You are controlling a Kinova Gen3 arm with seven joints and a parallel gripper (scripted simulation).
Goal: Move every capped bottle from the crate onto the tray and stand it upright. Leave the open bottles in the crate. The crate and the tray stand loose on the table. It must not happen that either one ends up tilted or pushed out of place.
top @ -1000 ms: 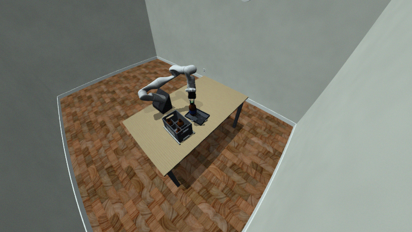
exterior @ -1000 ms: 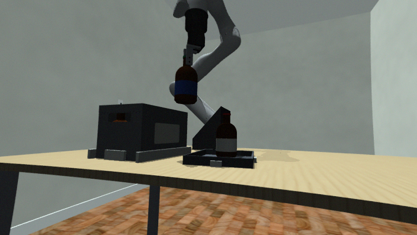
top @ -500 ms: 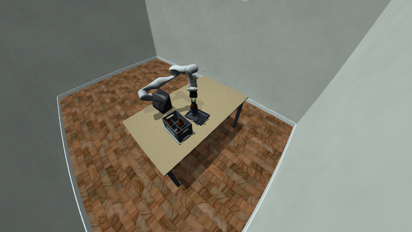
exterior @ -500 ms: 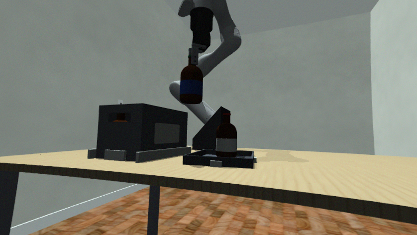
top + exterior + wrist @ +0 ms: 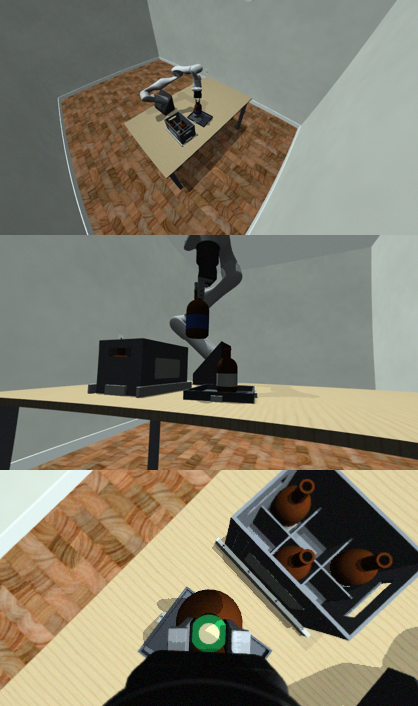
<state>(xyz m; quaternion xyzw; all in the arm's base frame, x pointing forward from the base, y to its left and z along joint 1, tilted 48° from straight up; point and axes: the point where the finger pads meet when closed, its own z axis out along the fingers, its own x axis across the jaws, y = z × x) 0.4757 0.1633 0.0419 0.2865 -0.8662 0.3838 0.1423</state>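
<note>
My gripper (image 5: 199, 290) (image 5: 209, 630) is shut on the neck of a brown bottle (image 5: 197, 306) (image 5: 218, 601) with a green cap and a blue label. The bottle hangs upright, high above the tray (image 5: 198, 395) (image 5: 186, 591) (image 5: 203, 124). A brown bottle with a red cap and a white label (image 5: 227, 380) stands upright on the tray. The crate (image 5: 187, 138) (image 5: 119, 370) (image 5: 320, 620) holds three open brown bottles (image 5: 292, 507) (image 5: 295, 562) (image 5: 355, 566), in separate compartments.
Grey rails (image 5: 163, 389) (image 5: 262, 587) run along the foot of the crate, which stands beside the tray. The arm's dark base (image 5: 164, 102) (image 5: 204, 376) is behind them. The table's long edge (image 5: 263, 421) runs close past the tray.
</note>
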